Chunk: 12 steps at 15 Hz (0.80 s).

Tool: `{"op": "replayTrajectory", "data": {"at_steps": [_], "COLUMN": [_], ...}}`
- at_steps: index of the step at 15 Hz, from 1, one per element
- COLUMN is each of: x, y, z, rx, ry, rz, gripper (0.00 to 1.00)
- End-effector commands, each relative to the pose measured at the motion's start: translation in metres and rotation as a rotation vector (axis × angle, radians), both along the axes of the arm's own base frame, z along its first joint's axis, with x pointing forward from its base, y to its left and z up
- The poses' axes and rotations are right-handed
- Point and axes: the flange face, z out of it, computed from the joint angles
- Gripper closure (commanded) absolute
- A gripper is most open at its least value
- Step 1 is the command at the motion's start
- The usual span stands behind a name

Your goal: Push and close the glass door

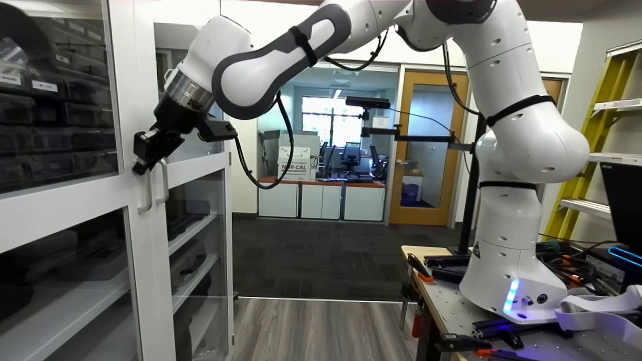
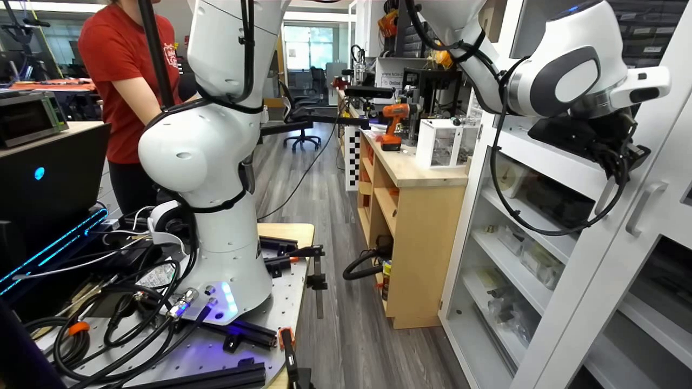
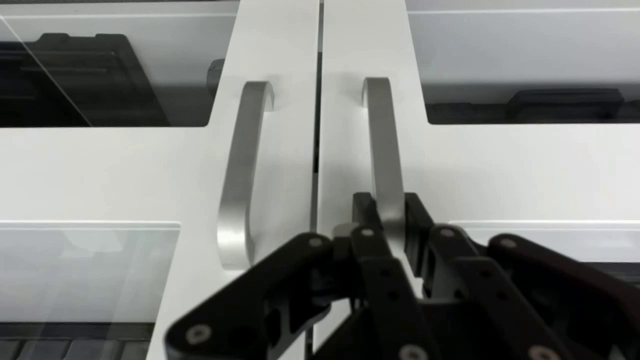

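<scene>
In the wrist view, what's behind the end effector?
The glass door: its white frame shows through gaps, and its grey handle runs between the fingers. The end effector covers where that handle joins the frame by the fingers, plus part of the neighbouring door.

The glass door [image 1: 65, 209] looks closed tbh: standing upright, white frame [image 1: 126, 100], clear panes [image 1: 65, 291] above and below a wide crossbar [image 1: 30, 219], slim grey handle [image 3: 384, 145] at its end, just a thin dark gap down the handle side. It's facing an edge of the desk [image 1: 446, 306], well apart from it.
</scene>
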Motion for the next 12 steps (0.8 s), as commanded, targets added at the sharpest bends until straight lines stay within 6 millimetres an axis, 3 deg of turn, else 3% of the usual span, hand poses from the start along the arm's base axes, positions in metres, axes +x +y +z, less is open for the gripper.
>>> {"op": "replayTrajectory", "data": {"at_steps": [1,9,12], "x": [-0.003,-0.031,-0.044], "y": [0.022,0.032,0.03], "z": [0.02,0.036,0.044], "rx": [-0.001,-0.055,-0.096], "ry": [0.016,0.08,0.116], "rz": [0.014,0.009,0.001], "gripper": [0.53,0.02,0.0]}}
